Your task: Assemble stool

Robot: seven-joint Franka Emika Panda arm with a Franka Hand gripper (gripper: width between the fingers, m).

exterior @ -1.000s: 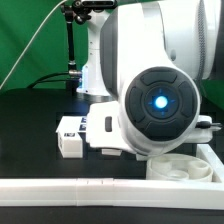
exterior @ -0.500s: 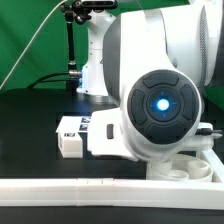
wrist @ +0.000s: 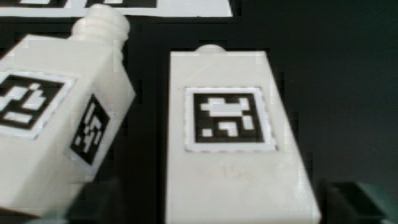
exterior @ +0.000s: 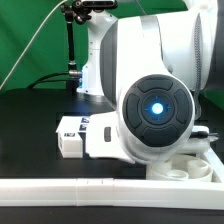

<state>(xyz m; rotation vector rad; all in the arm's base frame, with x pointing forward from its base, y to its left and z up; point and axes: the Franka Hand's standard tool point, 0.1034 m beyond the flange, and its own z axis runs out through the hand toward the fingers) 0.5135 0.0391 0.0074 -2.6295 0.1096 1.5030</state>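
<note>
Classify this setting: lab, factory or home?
Likely a robotics lab bench: green backdrop curtain, black table, and white stool legs carrying printed marker tags.

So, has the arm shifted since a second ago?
Yes: its blue-lit joint has dipped slightly in the exterior view against the white rail.

No words, nos. or brand names legible. Only signs: square b/w marker tags [wrist: 226, 117]. One on a white blocky plastic stool leg [wrist: 231, 180], two on adjoining faces of the tilted white leg [wrist: 59, 160] beside it. Cut-off tags on the marker board [wrist: 169, 5].
</note>
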